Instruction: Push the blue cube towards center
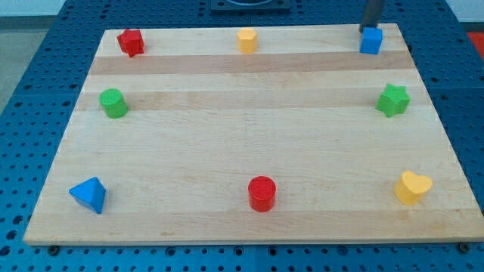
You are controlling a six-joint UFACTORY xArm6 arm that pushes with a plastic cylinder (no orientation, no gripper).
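The blue cube [370, 41] sits near the top right corner of the wooden board [242, 143]. My rod comes down from the view's top edge, and my tip [370, 27] is right behind the cube's top side, touching or nearly touching it. The board's centre lies well to the cube's lower left.
Around the board: a red star-like block [131, 42] top left, a yellow block [247, 40] top middle, a green star [393, 100] right, a green cylinder [113, 103] left, a blue pyramid-like block [89, 194] bottom left, a red cylinder [262, 193] bottom middle, a yellow heart [412, 187] bottom right.
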